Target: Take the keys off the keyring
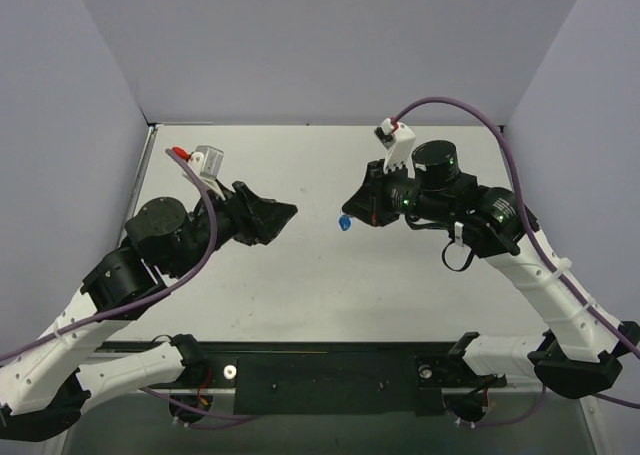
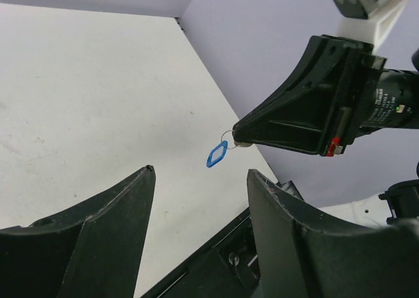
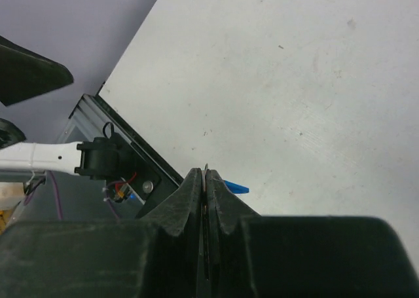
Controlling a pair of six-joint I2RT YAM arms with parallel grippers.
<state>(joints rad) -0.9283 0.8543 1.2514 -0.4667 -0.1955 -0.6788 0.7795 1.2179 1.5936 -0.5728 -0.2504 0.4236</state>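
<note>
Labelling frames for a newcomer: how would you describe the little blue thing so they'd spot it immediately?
Follow the right arm's black gripper to its shut tip over the white table. It pinches a thin silver ring, from which dangles the small blue diamond-shaped tag, the only blue among black and silver.

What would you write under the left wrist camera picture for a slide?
The right gripper pinches a thin keyring with a dangling blue tag, facing the open left gripper.
</note>
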